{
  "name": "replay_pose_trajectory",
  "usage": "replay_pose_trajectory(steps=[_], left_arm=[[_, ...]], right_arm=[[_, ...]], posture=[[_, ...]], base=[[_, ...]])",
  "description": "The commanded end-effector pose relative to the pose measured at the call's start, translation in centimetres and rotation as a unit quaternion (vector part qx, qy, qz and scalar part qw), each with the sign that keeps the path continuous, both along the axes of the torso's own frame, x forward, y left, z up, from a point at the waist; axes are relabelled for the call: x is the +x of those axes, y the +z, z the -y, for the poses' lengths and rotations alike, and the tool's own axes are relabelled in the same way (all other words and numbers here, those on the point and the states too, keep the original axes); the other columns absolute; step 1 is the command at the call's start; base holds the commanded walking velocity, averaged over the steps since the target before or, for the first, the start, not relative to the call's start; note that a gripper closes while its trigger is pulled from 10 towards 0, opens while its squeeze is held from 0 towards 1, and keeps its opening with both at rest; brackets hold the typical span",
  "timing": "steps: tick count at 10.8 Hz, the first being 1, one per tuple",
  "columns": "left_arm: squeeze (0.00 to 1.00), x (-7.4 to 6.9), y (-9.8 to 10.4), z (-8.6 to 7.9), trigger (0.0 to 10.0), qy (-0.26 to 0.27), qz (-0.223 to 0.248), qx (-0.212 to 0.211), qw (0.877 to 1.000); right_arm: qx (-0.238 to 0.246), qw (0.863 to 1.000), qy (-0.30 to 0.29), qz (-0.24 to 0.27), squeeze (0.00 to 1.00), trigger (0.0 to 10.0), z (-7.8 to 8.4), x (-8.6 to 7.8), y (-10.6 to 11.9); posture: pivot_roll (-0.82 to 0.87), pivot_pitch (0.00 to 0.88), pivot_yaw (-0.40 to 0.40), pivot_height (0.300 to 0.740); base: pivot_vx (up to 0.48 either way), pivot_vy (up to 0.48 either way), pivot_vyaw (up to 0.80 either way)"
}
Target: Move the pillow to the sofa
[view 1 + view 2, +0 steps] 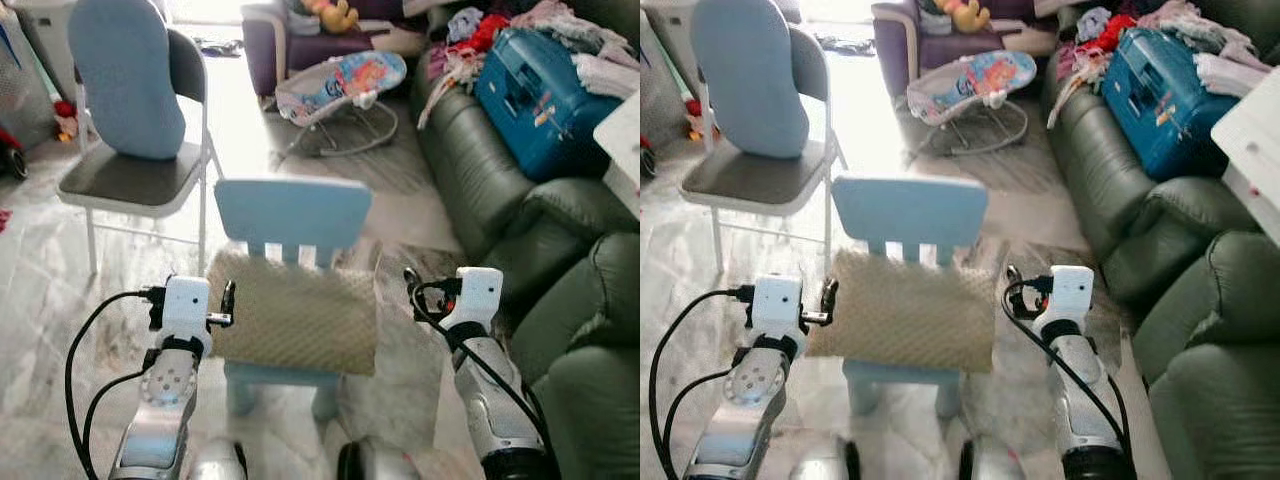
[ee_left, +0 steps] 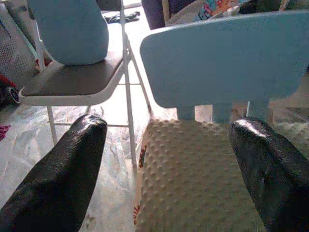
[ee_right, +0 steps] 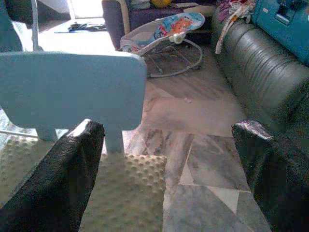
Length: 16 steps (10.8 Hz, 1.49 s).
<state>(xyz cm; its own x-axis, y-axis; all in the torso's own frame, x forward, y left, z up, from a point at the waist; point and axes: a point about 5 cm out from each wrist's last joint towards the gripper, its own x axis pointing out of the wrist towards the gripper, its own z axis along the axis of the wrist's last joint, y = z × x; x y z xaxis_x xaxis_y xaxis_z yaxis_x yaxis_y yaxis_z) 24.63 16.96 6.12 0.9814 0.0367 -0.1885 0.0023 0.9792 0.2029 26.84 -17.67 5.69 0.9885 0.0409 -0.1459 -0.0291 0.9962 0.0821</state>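
Marble floor [image 1: 40, 270], living room. Left end effector [image 1: 228, 305], fingers spread, level with the pillow's left edge. Pillow [image 1: 295, 310]: beige, dimpled, lying on a small blue chair [image 1: 293, 215], overhanging the seat. Right end effector [image 1: 410, 290], fingers spread, just off the pillow's right edge. Sofa [image 1: 480, 180]: green leather, far right. Recommended: close both sides evenly before lifting.

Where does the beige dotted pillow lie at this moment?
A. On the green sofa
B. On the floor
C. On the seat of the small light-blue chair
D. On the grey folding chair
C: the pillow rests on the small light-blue chair, between the open left gripper and open right gripper.
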Motion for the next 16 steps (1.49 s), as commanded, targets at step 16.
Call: replay_pose_trajectory(steps=[16], left_arm=[[0.0,-0.7,1.6,-1.6,10.0,0.04,0.03,0.069,0.996]], right_arm=[[0.037,0.999,0.033,-0.001,0.0,10.0,-1.3,-1.0,0.4]], posture=[[0.04,0.207,-0.06,0.54]], base=[[0.0,0.0,0.0]])
